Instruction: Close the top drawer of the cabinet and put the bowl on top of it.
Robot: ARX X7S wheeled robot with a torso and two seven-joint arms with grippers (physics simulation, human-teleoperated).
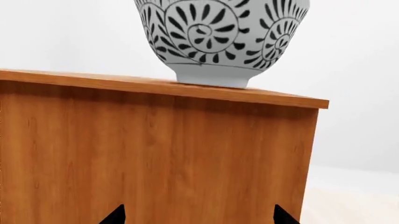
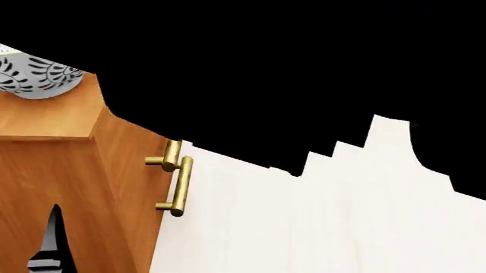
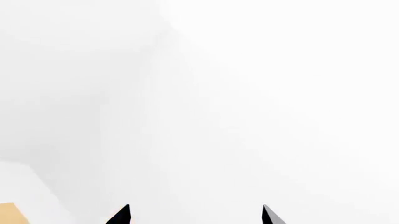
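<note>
I find no brand, label or writing on any surface in my three feeds.

The bowl [image 1: 221, 39] is white ceramic covered with a dark blue-black floral pattern of petal fans inside arched outlines, with a plain pale band at its foot. It stands upright on the flat top of the cabinet [image 1: 156, 154], close to one corner of that top. In the head view I see only part of the bowl [image 2: 34, 77], at the upper left edge, resting on the same top.

The cabinet is orange-brown wood with visible grain. A brass bar handle [image 2: 178, 185] projects from its front on two short posts, and part of a second handle shows just above it. I cannot tell from these feeds which drawer each handle belongs to, or whether the top drawer is closed.

The left claw [image 1: 199, 217] is released: its two dark fingertips stand well apart, facing the cabinet side below the bowl, gripping nothing. The right claw [image 3: 196, 215] is likewise spread and empty, facing a plain white background.
</note>
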